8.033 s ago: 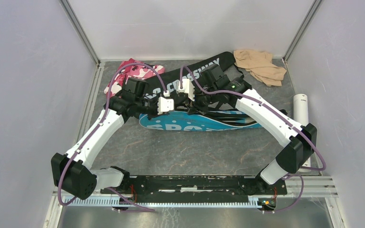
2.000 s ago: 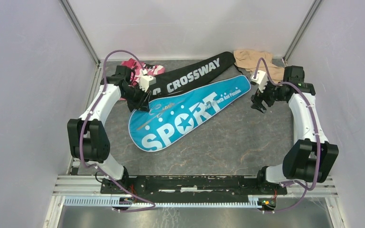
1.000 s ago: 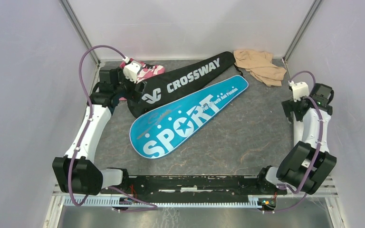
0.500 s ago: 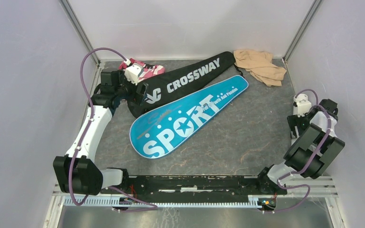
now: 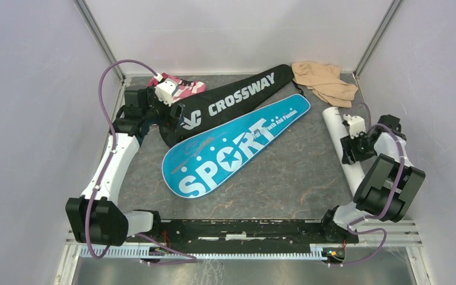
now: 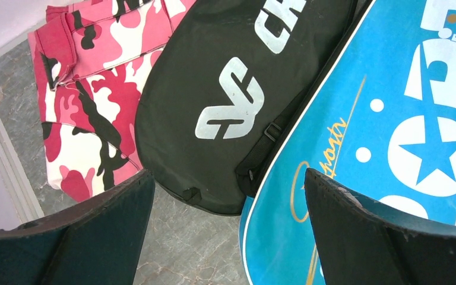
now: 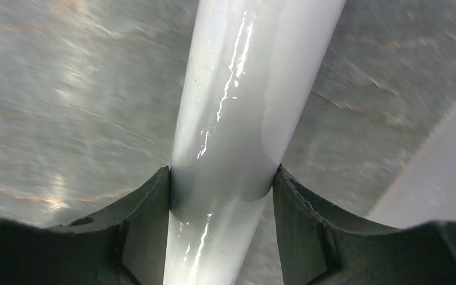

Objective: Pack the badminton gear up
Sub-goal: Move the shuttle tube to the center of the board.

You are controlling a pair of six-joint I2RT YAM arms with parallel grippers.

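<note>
The long white tube point(image 5: 335, 120) lies slanted at the right of the table, and my right gripper point(image 5: 352, 149) is shut on its middle. In the right wrist view both fingers point(image 7: 145, 214) press against the sides of the glossy tube point(image 7: 243, 101). The black "CROSSWAY" racket cover point(image 5: 237, 98) lies diagonally at the back. The blue "SPORT" racket cover point(image 5: 231, 148) lies beside it, nearer me. My left gripper point(image 5: 171, 116) hangs open above the wide end of the black cover point(image 6: 237, 89), with the blue cover point(image 6: 392, 148) under its right finger.
A pink-and-white camouflage cloth point(image 5: 184, 88) lies at the back left, partly under the black cover. A beige cloth point(image 5: 323, 80) is bunched in the back right corner. Walls close in the table on the left, back and right.
My right gripper has closed on the white tube and drawn it from the right wall in toward the table. The left arm has moved and opened its gripper.
</note>
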